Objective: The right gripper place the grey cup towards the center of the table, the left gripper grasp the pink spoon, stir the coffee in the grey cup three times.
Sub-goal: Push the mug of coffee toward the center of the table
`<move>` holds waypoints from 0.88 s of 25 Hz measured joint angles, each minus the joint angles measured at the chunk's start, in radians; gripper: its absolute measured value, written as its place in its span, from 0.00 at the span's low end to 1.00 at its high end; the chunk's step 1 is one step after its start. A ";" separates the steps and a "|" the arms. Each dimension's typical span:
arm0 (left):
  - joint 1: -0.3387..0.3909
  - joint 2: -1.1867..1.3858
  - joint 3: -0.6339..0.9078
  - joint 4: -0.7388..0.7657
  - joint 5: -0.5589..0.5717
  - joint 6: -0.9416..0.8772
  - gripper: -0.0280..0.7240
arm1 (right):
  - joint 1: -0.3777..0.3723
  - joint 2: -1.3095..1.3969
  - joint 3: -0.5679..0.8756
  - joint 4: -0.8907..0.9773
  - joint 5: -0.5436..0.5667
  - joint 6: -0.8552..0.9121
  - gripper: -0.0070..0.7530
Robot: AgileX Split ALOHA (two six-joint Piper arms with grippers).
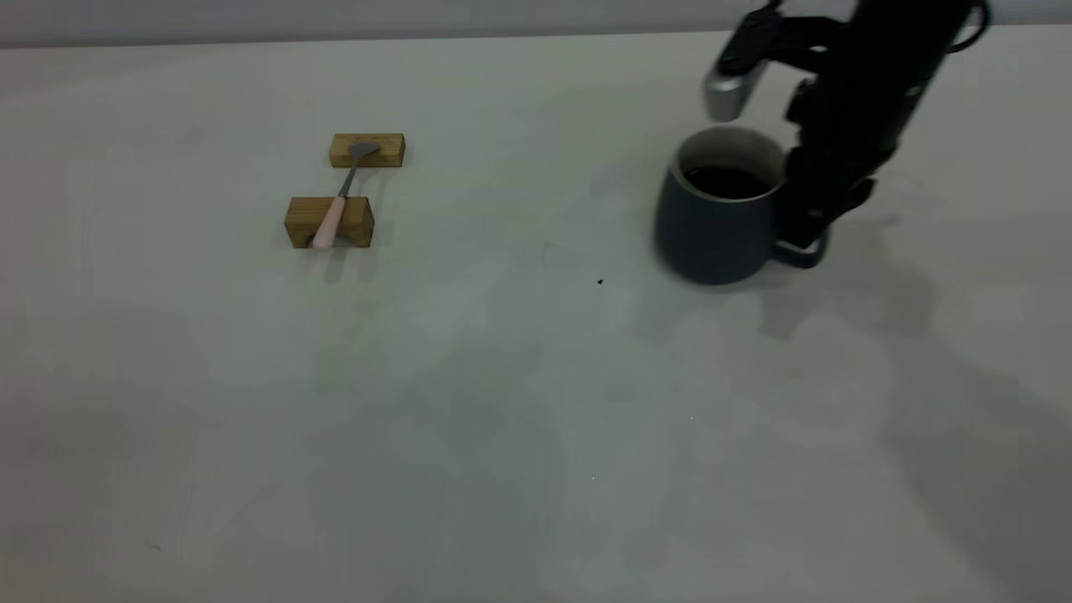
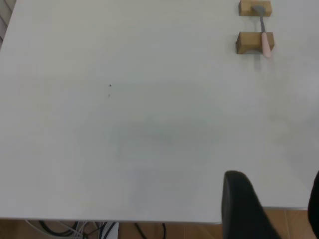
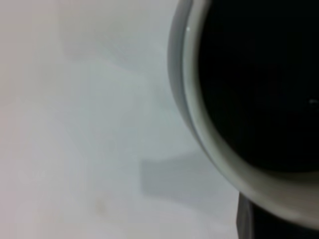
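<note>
The grey cup stands on the table at the right, with dark coffee inside. My right gripper comes down from above beside the cup and is shut on its loop handle. The right wrist view looks straight down on the cup's pale rim and the coffee, with one dark finger beside the rim. The pink spoon lies across two wooden blocks at the left. In the left wrist view the spoon lies far off, and my left gripper hangs open over the table's edge.
The two wooden blocks carry the spoon, bowl on the far one and handle on the near one. A tiny dark speck marks the table left of the cup. Cables hang below the table edge.
</note>
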 joint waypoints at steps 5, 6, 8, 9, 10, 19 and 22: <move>0.000 0.000 0.000 0.000 0.000 0.000 0.57 | 0.076 0.001 0.000 0.000 -0.023 0.064 0.26; 0.000 0.000 0.000 0.000 0.000 0.000 0.57 | 0.092 0.001 0.000 0.001 -0.033 0.076 0.26; 0.000 0.000 0.000 0.000 0.000 0.000 0.57 | 0.119 0.001 0.000 0.010 -0.052 0.092 0.26; 0.000 0.000 0.000 0.000 0.000 0.000 0.57 | 0.132 0.002 0.000 0.016 -0.063 0.097 0.26; 0.000 0.000 0.000 0.000 0.000 0.000 0.57 | 0.143 0.003 0.000 0.018 -0.072 0.098 0.26; 0.000 0.000 0.000 0.000 0.000 0.000 0.57 | 0.187 0.009 0.000 0.069 -0.106 0.109 0.37; 0.000 0.000 0.000 0.000 0.000 0.000 0.57 | 0.187 0.009 0.000 0.084 -0.108 0.115 0.55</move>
